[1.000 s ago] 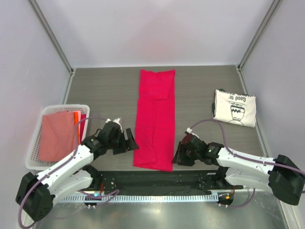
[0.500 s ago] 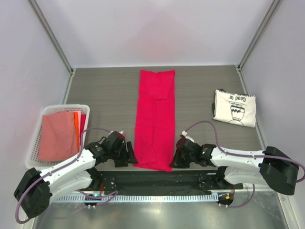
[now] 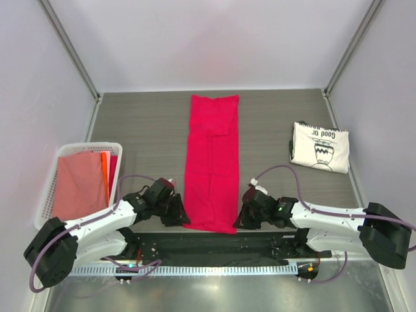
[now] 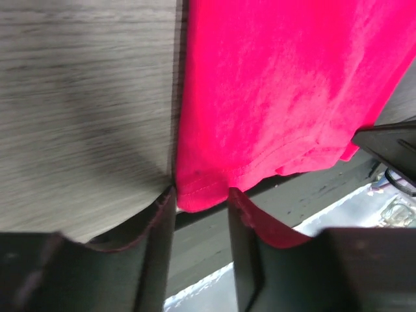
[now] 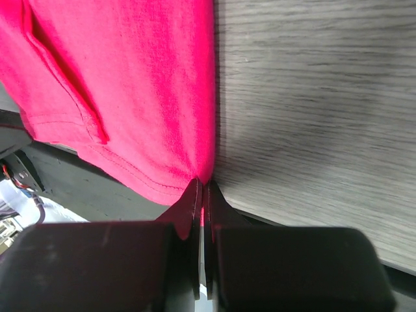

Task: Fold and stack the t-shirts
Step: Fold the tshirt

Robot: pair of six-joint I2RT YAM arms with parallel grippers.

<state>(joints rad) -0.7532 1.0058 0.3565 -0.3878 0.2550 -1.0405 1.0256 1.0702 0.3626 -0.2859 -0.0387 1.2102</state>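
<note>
- The crimson t-shirt (image 3: pixel 211 162) is lying as a long strip mid-desk (image 3: pixel 143 123), its long axis running away from the arms and its near hem reaching the front edge
- The left pincer (image 3: pixel 177 214) is straddling the hem's left corner, fingers spread
- The right pincer (image 3: pixel 242 218) is pinching the right corner, pressed together
- Open desk is flanking the strip, with the cream t-shirt (image 3: pixel 320 147) sitting well to the right

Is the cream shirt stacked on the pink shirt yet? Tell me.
No, the cream shirt lies at the right side of the table, with bare wood between it and the pink shirt.
</note>
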